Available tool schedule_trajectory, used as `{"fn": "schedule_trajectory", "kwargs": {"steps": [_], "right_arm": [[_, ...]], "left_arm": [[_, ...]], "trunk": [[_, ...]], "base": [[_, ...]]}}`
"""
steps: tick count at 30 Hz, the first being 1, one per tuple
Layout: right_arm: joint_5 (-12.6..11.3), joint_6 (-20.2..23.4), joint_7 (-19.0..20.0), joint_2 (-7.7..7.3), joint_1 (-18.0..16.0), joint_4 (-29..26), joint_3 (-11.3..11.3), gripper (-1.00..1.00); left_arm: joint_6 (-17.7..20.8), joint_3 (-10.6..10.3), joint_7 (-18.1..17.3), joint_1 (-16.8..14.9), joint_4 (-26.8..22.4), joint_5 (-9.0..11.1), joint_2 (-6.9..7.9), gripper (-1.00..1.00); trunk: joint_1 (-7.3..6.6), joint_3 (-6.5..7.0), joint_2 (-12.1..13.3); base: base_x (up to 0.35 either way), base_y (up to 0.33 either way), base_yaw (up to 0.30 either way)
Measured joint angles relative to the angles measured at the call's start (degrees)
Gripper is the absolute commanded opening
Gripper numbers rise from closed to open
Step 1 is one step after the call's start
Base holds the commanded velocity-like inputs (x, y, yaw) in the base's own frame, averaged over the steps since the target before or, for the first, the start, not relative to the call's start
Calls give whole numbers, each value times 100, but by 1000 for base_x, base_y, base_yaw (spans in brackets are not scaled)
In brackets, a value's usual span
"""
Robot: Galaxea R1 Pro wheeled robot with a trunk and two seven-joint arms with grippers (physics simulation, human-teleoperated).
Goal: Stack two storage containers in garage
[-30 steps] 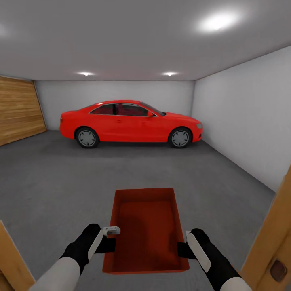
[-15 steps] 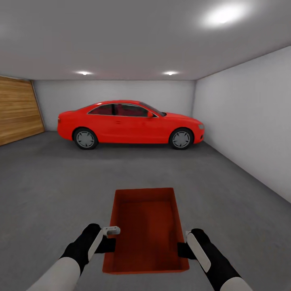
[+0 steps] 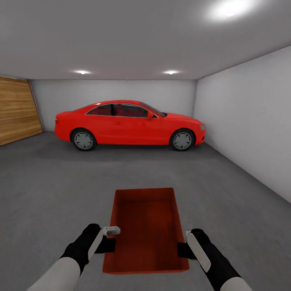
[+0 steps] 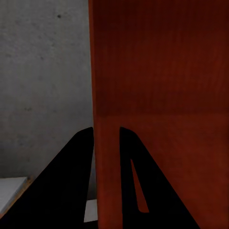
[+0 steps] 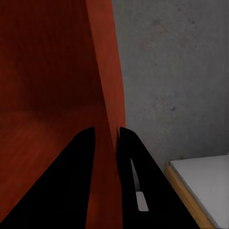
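Head view: container (image 3: 145,226) clamped between left gripper (image 3: 108,241) and right gripper (image 3: 182,247).

A bare garage opens ahead, with plain grey-white walls: the back wall (image 3: 117,91) runs across the far end and the right wall (image 3: 246,117) comes forward along the side. The floor (image 3: 60,178) is dark grey, matte, speckled concrete, and its mottled grain shows close up in both wrist views. A door of horizontal wooden planks (image 3: 16,109) fills the left side. A red two-door car (image 3: 129,124) stands side-on just in front of the back wall, nose toward the right wall, casting a soft shadow beneath it. The flat grey ceiling (image 3: 121,36) carries recessed round lights (image 3: 82,72), two far ones and a brighter one nearer, at upper right.
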Motion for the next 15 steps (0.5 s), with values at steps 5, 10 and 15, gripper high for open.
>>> {"fn": "schedule_trajectory", "kwargs": {"steps": [5,10,15], "right_arm": [[0,-1,0,0,0,0,0,-100],[0,-1,0,0,0,0,0,-100],[0,-1,0,0,0,0,0,-100]], "left_arm": [[0,-1,0,-1,0,1,1,-100],[0,1,1,-2,0,-4,-1,-100],[0,1,0,-1,0,-3,-1,-100]], "trunk": [[0,0,0],[0,0,0],[0,0,0]], "base": [[321,0,0],[321,0,0],[321,0,0]]}}
